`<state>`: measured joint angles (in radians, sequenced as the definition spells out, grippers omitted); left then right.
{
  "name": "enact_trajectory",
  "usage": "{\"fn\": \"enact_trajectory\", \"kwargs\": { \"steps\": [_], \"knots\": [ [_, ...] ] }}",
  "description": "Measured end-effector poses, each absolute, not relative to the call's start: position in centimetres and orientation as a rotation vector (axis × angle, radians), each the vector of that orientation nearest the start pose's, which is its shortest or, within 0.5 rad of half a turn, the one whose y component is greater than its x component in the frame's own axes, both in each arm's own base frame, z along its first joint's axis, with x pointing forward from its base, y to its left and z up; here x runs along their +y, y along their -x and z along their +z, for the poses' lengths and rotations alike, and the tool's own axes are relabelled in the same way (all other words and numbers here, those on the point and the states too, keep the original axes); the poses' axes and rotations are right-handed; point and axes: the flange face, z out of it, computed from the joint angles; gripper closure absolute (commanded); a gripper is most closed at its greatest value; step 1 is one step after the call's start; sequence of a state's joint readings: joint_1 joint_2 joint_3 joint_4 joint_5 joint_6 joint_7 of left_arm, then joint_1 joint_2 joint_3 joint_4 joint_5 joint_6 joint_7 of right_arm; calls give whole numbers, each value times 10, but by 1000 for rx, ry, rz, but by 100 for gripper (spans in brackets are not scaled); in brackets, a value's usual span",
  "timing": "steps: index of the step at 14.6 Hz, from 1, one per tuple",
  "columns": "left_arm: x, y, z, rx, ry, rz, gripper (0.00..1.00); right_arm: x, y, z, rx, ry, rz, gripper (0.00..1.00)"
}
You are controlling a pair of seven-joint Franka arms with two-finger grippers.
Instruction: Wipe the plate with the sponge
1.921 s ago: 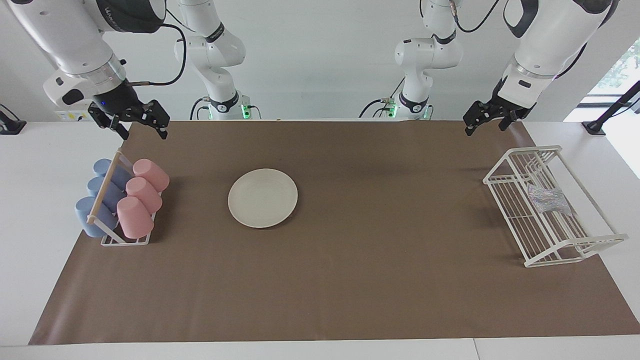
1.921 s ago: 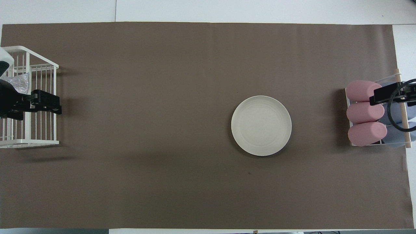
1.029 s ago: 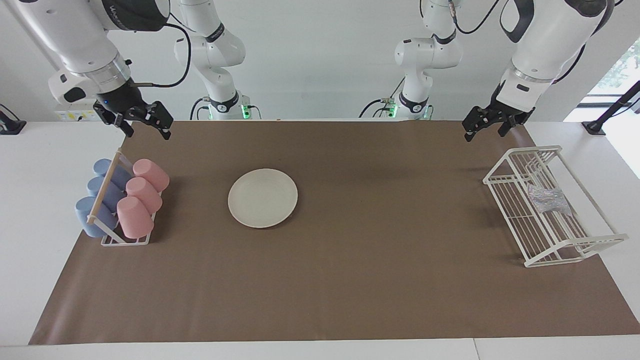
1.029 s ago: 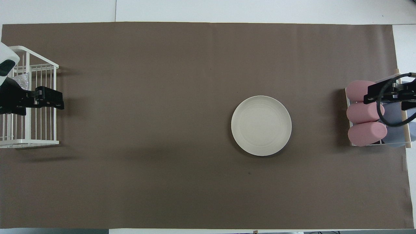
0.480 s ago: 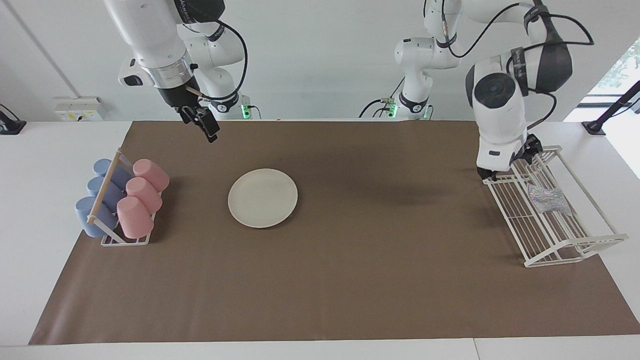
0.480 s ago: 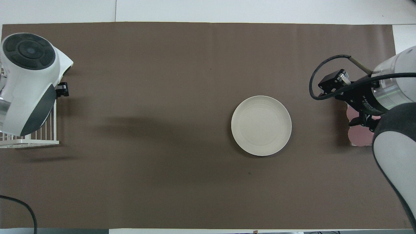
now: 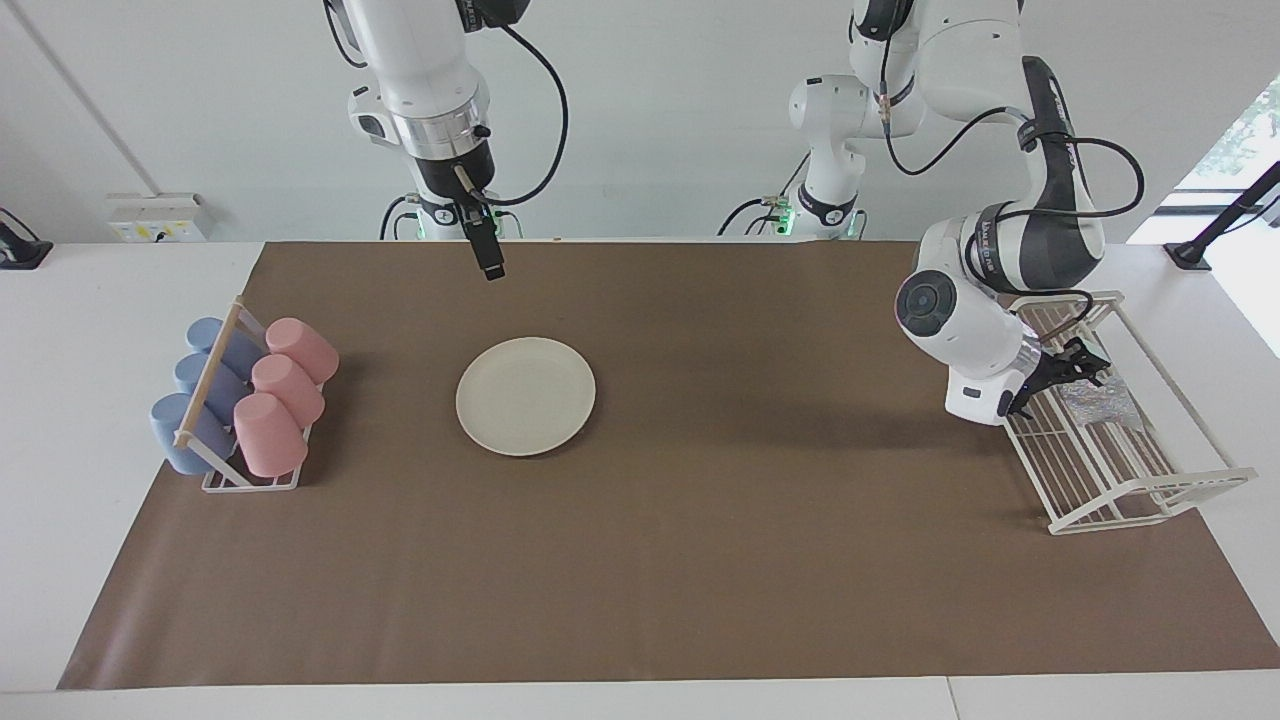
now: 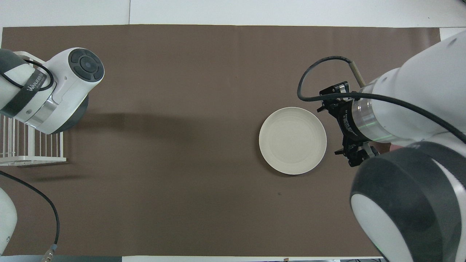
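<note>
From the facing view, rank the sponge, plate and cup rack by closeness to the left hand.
1. Glittery silver sponge, in the white wire rack, right beside the left hand.
2. Round cream plate, mid-table.
3. Rack of pink and blue cups, at the right arm's end.

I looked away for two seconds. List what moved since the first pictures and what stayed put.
The left gripper swung from high above down into the white wire rack, beside the sponge, not yet holding it. The right gripper moved from over the cup rack toward the plate. Plate, sponge, racks and cups stayed put.
</note>
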<state>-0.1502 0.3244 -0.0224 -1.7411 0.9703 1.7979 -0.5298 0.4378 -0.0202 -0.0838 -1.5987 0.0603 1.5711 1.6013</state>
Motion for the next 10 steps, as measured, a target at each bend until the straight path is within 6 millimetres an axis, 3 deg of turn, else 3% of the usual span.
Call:
{"fn": "enact_trajectory", "kwargs": {
  "steps": [2, 5, 7, 10],
  "knots": [
    [-32, -637, 402, 7, 2202, -98, 12, 201, -510, 622, 1822, 2524, 88, 0],
    [-26, -639, 406, -6, 2200, -104, 49, 220, -507, 624, 1876, 2450, 63, 0],
    [-27, -639, 406, -4, 2202, -106, 66, 236, -506, 626, 1942, 2336, 29, 0],
    [-28, -640, 404, 3, 2206, -112, 100, 241, -506, 620, 1987, 2291, 29, 0]
  ]
}}
